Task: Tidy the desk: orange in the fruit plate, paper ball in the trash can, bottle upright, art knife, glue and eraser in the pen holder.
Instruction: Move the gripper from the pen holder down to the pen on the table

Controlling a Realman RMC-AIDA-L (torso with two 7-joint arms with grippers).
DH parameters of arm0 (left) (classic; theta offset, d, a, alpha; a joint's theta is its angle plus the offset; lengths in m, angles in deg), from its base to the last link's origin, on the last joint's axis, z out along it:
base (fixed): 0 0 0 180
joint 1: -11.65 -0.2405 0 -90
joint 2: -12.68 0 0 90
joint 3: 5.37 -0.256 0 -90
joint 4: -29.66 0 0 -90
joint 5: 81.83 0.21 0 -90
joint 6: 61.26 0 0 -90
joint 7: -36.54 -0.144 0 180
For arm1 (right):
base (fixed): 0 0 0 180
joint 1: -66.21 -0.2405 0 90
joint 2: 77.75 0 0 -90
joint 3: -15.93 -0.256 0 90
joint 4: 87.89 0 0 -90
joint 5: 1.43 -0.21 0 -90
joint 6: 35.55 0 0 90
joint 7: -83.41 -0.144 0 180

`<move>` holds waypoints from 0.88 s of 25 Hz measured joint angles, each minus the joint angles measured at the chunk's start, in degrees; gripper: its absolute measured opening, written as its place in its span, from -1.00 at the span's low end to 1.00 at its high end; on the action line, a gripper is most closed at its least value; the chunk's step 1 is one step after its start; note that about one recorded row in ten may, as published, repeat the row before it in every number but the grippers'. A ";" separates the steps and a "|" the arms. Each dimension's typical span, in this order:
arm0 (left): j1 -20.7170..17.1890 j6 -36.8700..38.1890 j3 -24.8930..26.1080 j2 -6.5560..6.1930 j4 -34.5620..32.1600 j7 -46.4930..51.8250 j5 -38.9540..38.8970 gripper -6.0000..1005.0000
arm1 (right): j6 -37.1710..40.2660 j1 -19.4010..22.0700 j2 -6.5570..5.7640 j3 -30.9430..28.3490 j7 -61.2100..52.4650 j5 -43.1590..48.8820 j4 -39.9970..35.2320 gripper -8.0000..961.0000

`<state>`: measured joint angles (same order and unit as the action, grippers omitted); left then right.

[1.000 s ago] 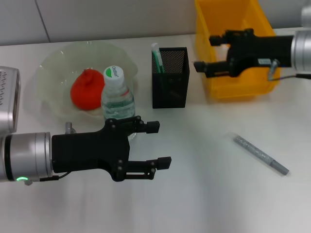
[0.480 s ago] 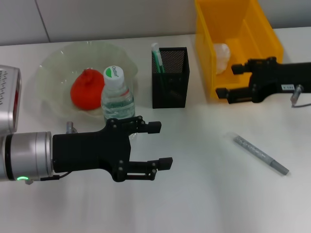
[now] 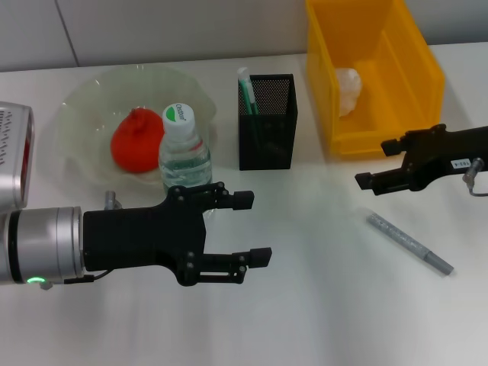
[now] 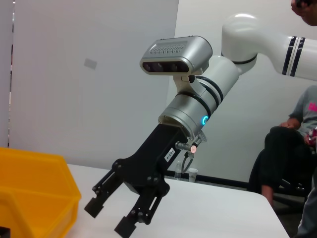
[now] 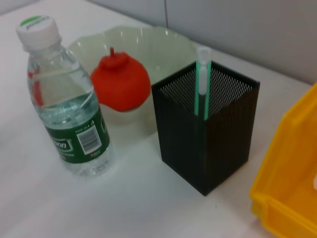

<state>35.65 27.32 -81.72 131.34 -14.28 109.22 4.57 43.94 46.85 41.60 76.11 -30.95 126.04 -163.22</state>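
Right claw (image 3: 372, 163) open, empty, above the grey art knife (image 3: 409, 243) lying flat, diagonal.

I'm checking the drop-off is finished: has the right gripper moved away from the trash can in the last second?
Yes. The right gripper has pulled back from above the trash can toward the robot; it now hangs open over the table in front of it.

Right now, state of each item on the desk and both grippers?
orange: in the fruit plate
bottle: upright, capped
paper ball: in the trash can
pen holder: upright, green-white stick inside
grey pen-like tool: lying flat on table
left gripper: open, empty
right gripper: open, empty
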 joint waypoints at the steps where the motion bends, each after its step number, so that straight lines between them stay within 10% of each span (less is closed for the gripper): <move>1: 0.00 0.01 0.02 0.03 0.00 0.00 0.00 0.60 | 0.64 -0.14 0.00 0.09 -1.41 0.81 -0.89 0.71; 22: 0.09 -0.03 -0.45 0.08 0.00 0.00 -0.53 0.60 | 14.90 -6.24 -0.34 2.82 -22.75 18.25 -11.07 0.71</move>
<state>35.73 27.29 -82.18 131.42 -14.29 109.22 4.04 58.84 40.60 41.26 78.94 -53.69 144.29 -174.29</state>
